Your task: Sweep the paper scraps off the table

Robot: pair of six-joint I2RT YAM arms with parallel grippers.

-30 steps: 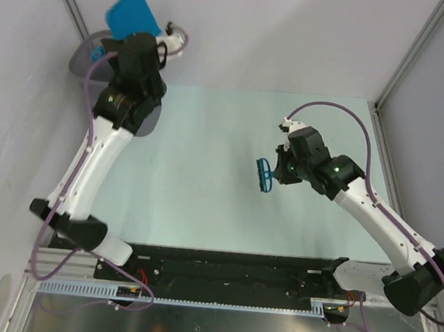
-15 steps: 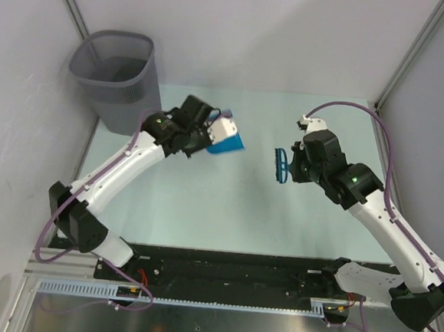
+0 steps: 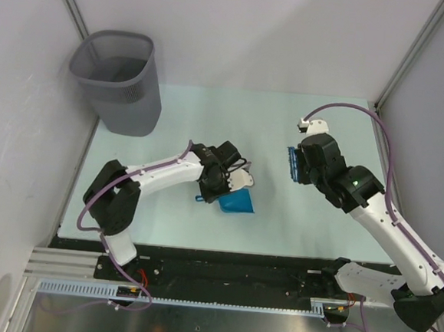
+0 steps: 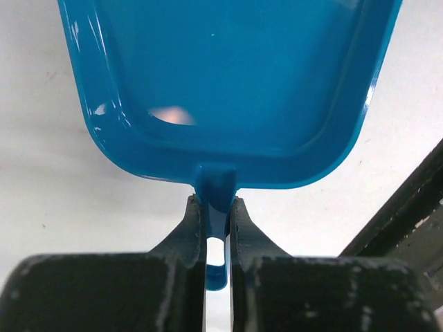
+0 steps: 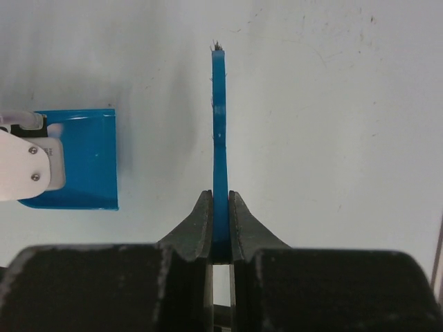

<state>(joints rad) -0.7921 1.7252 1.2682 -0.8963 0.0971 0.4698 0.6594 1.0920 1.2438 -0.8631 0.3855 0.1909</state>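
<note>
We see the left hand (image 4: pixel 216 214) clamped on the blue dustpan (image 4: pixel 228 83) near the bench's (image 3: pixel 210 119) front edge, and the right hand (image 5: pixel 220 207) pinching the blue brush (image 5: pixel 219 124).

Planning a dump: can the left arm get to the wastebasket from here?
Probably yes: open table lies between the left end effector, shut on the dustpan, and the wastebasket on its side.

Bright, even light w/ soft shadows; glare on dustpan (image 4: pixel 172 115); wrist-cam foregrnd blurry.
</note>
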